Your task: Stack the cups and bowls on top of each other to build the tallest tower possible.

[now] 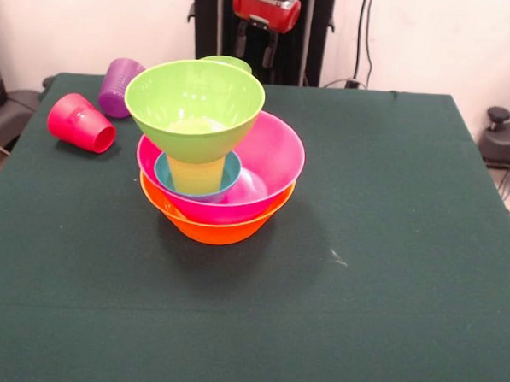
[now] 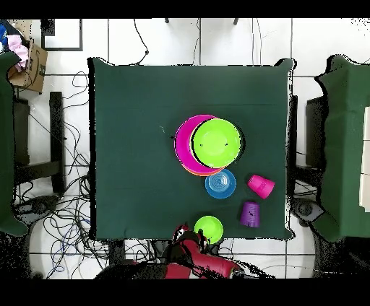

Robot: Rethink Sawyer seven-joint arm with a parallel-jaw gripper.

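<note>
Tower (image 1: pixel 216 159) on green table (image 1: pixel 389 249)

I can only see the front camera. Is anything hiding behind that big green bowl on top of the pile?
Observer: Yes. The overhead view shows a separate blue bowl standing on the table, on the robot's side of the tower.
Operator: And the green sliver peeking over the top?
Observer: That is a small green bowl. From above it is a full circle, open side up, near the table edge closest to the robot's base.
Operator: Does the hidden blue bowl touch the red cup?
Observer: No. The overhead view shows bare cloth between it and the red cup.
</note>
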